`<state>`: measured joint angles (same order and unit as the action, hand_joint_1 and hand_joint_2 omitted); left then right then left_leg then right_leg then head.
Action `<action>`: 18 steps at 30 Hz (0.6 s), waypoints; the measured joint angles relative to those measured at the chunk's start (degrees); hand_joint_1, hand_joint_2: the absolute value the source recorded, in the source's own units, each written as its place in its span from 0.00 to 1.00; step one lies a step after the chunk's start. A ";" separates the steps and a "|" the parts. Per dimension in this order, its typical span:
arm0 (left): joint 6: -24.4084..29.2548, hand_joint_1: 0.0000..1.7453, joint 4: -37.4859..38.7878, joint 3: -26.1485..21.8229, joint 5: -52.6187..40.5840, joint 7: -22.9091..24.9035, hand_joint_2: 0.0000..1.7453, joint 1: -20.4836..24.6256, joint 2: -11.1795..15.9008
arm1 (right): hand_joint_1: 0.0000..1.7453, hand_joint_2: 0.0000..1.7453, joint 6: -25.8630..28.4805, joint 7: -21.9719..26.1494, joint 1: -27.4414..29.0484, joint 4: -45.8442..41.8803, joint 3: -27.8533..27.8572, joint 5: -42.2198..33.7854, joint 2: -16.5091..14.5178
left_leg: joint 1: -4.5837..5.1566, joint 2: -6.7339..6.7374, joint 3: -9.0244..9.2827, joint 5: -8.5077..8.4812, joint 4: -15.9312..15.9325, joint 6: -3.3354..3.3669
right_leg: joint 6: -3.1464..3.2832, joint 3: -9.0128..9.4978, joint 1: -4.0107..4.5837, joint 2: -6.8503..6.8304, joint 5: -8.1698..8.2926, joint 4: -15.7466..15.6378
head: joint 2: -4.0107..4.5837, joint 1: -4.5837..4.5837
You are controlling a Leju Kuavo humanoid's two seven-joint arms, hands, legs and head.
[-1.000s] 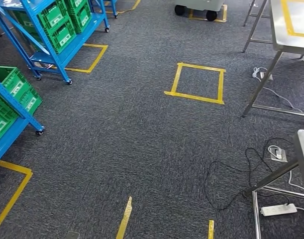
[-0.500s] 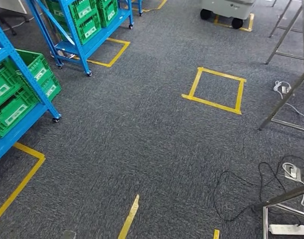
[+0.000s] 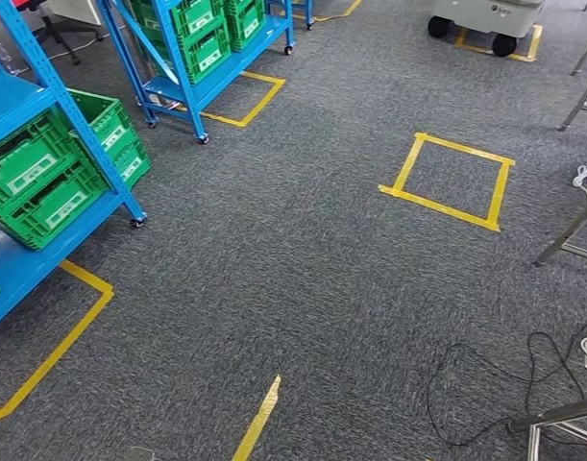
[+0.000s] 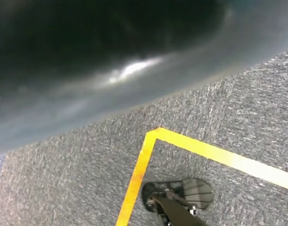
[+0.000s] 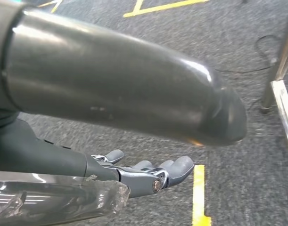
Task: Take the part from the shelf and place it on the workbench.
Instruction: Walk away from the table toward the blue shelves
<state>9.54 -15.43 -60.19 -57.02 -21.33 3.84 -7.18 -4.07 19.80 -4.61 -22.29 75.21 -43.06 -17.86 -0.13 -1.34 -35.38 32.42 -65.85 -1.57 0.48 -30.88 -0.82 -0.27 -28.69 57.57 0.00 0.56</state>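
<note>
Grey carpet (image 3: 290,269); green crates (image 3: 51,178) fill blue shelf (image 3: 29,96).

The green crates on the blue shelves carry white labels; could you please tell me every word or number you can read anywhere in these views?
None can be read.
White labels on the green crates of the near blue shelf: too small and blurred.
White labels on the crates of the far blue shelf: also unreadable.
Dark mark on the white wheeled unit: too small to make out.
Yellow floor tape: plain, no text.
</note>
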 joint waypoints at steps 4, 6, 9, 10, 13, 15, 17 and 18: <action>-0.26 0.00 0.00 -0.05 -0.44 0.10 0.00 -0.16 -0.01 | 0.00 0.00 0.05 -0.02 0.11 0.00 0.00 -0.01 0.02 | -0.16 0.92 -2.99 0.41 -5.93 -0.13 | 0.29 0.20 0.30 -1.97 -0.30 0.04 | 0.00 0.03; -0.44 0.00 0.00 -0.08 -0.60 0.15 0.00 -0.22 0.11 | 0.00 0.00 0.12 -0.07 0.04 0.01 0.00 0.00 0.02 | 0.05 2.08 0.65 -3.68 1.38 0.45 | 0.16 0.58 0.42 -2.71 -0.53 0.03 | 0.00 0.03; -0.56 0.00 0.00 -0.13 -0.86 0.15 0.00 0.07 0.24 | 0.00 0.00 0.24 -0.12 -0.02 0.02 0.00 -0.01 0.01 | 0.74 4.05 3.89 -5.38 8.36 1.48 | -0.45 0.75 0.77 -3.83 -0.92 0.14 | 0.00 -0.01; -0.57 0.00 0.00 -0.20 -0.97 0.15 0.00 0.07 0.26 | 0.00 0.00 0.28 -0.11 -0.06 0.02 0.00 -0.01 0.02 | 0.84 3.77 3.87 -5.28 8.65 1.67 | -0.69 0.80 0.83 -4.27 -0.98 0.12 | 0.00 0.00; -0.57 0.00 0.00 -0.49 -1.18 0.15 0.00 -0.18 0.25 | 0.00 0.00 0.37 -0.10 -0.19 0.02 -0.02 -0.02 0.02 | 0.35 2.55 4.16 -5.73 9.35 2.43 | -1.54 0.16 0.67 -2.89 -2.47 1.78 | -0.01 -0.14; -0.56 0.00 0.00 -0.55 -1.26 0.15 0.00 -0.02 0.24 | 0.00 0.00 0.38 -0.10 -0.11 0.02 -0.02 0.00 0.05 | 0.15 1.70 4.26 -5.87 9.55 2.84 | -1.94 -2.67 0.54 -0.63 -5.70 7.84 | -0.01 -0.36; -0.57 0.00 0.00 -0.58 -1.30 0.15 0.00 0.08 0.21 | 0.00 0.00 0.40 -0.10 0.06 0.02 -0.01 -0.01 0.12 | 0.15 0.72 4.21 -5.86 9.51 3.00 | -2.18 -6.33 0.46 -0.01 -8.25 14.88 | 0.00 -0.44; -0.58 0.00 0.00 -0.58 -1.32 0.15 0.00 0.03 0.17 | 0.00 0.00 0.42 -0.10 0.14 0.02 0.01 -0.01 0.15 | 0.15 0.20 4.23 -5.84 9.49 3.00 | -2.27 -7.25 0.42 0.06 -8.08 16.19 | 0.00 -0.44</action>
<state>8.96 -15.43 -60.78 -58.34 -21.18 3.87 -7.01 -3.65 19.69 -4.47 -22.27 75.22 -43.07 -17.71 0.02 -1.13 -31.16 26.58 -56.36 1.43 -1.79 -38.13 -0.40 -0.21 -36.77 73.76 0.00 0.12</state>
